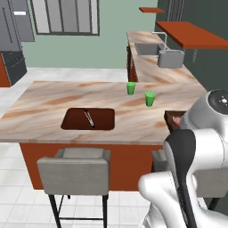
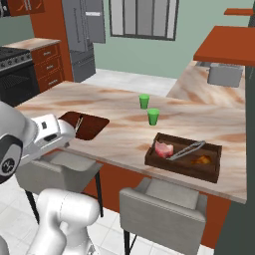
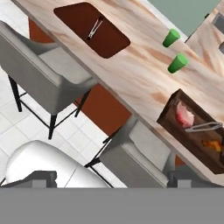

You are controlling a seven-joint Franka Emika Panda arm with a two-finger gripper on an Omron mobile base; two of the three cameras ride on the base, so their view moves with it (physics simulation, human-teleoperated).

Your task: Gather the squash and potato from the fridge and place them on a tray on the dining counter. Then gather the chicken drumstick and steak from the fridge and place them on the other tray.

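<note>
On the dining counter (image 1: 53, 98) lie two dark reddish-brown trays. The left tray (image 1: 75, 120) (image 2: 92, 128) (image 3: 78, 19) holds just metal tongs. On the right tray (image 2: 211, 167) (image 3: 173, 116) rests the pink steak (image 2: 164, 149) (image 3: 185, 115), with tongs and an orange-brown piece (image 2: 201, 160) (image 3: 212, 145) that may be the chicken drumstick. My gripper (image 3: 111, 180) is open with nothing between its fingertips, back from the counter's near edge and above the stools. The fridge (image 2: 82, 35) stands far back with one door open. Squash and potato are out of view.
Two green cups (image 2: 144, 101) (image 2: 153, 116) stand on the counter between the trays. Grey stools (image 1: 73, 171) (image 2: 159, 204) line its near side. A wall counter with a sink (image 1: 149, 49) runs behind on the right, and a stove (image 2: 15, 69) is at the left.
</note>
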